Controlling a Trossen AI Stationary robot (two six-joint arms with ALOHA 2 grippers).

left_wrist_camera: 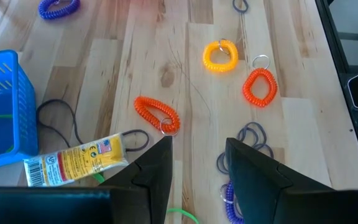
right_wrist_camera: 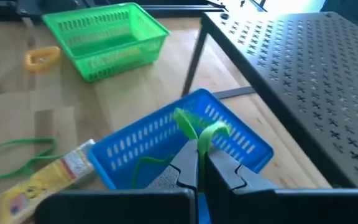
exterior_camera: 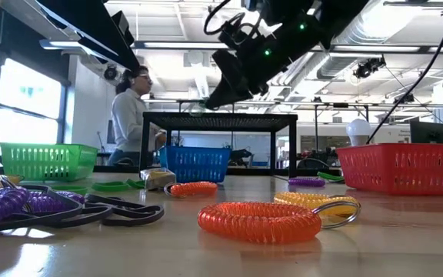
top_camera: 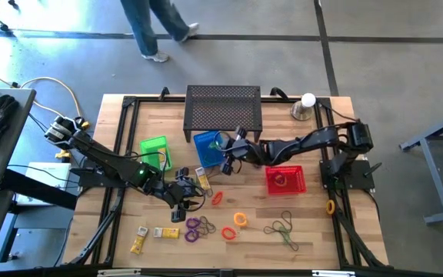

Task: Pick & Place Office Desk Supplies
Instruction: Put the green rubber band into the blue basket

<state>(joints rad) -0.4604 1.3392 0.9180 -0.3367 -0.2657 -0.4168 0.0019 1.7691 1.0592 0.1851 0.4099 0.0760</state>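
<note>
My right gripper (right_wrist_camera: 197,152) is shut on a thin green rubber band (right_wrist_camera: 194,127) and hovers over the blue basket (right_wrist_camera: 185,140), which stands in front of the black perforated stand (top_camera: 223,111). Another green strand (right_wrist_camera: 146,163) lies inside that basket. My left gripper (left_wrist_camera: 197,149) is open above the table, with nothing between its fingers. Below and around it lie a yellow packet (left_wrist_camera: 73,163), two orange coil loops (left_wrist_camera: 157,114) (left_wrist_camera: 260,86), a yellow coil loop (left_wrist_camera: 220,55) and purple bands (left_wrist_camera: 247,134). My right gripper pinches the green rubber band between its two fingertips, at a folded stretch (right_wrist_camera: 199,142) of the loop. The fingers slant down from the table's right side. The band bulges out past the tips in two small bows, lifted clear above the blue basket.
A green basket (top_camera: 154,150) stands at the left and a red basket (top_camera: 285,179) at the right, with a loop in it. A silver cup with a white ball (top_camera: 306,104) is at the far right. More loops and yellow packets (top_camera: 148,235) lie near the front edge. A person walks beyond the table.
</note>
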